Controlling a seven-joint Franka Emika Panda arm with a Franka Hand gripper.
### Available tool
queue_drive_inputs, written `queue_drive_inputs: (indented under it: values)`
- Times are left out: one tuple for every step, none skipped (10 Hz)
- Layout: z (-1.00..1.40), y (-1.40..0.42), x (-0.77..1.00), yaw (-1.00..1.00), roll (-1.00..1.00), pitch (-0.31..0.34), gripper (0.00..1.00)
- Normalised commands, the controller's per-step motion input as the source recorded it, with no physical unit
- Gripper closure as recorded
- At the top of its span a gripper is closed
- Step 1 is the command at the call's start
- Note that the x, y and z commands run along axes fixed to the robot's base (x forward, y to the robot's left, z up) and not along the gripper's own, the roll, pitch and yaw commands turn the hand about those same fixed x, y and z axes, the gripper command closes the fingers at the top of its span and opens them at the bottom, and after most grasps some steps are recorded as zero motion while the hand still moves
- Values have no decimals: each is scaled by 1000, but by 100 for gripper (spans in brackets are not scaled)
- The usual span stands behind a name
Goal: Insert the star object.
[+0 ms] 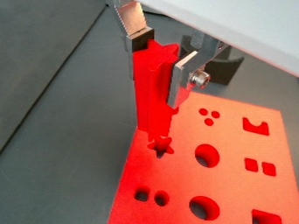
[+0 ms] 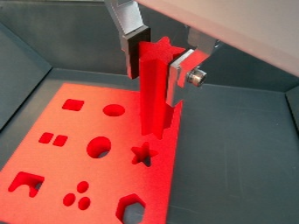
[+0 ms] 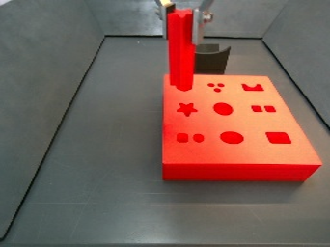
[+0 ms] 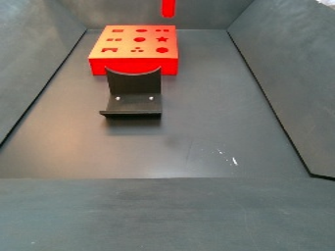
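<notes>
Gripper (image 2: 159, 54) fingers are clamped on the upper end of the star object (image 2: 156, 96), holding it upright above the red block (image 3: 238, 159), its lower tip close over the star-shaped hole (image 2: 142, 155). This looks like the alignment step: next, square the peg's points to the hole and lower it straight. Behind the block stands the fixture (image 4: 132, 90).

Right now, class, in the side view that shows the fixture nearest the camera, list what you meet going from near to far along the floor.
Fixture → red block with shaped holes → star object, held upright in the gripper above the block's star-shaped hole.
</notes>
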Motion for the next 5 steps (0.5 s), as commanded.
queue_drive_inputs:
  values:
    - [-123,-63,717,0,143,253,100]
    - [-134,-114,783,143,219,273,100]
    - [-223,-49,737,171,249,307,100]
    - [-249,-31,671,137,291,356,100]
    - [-269,-43,657,146,273,364,100]
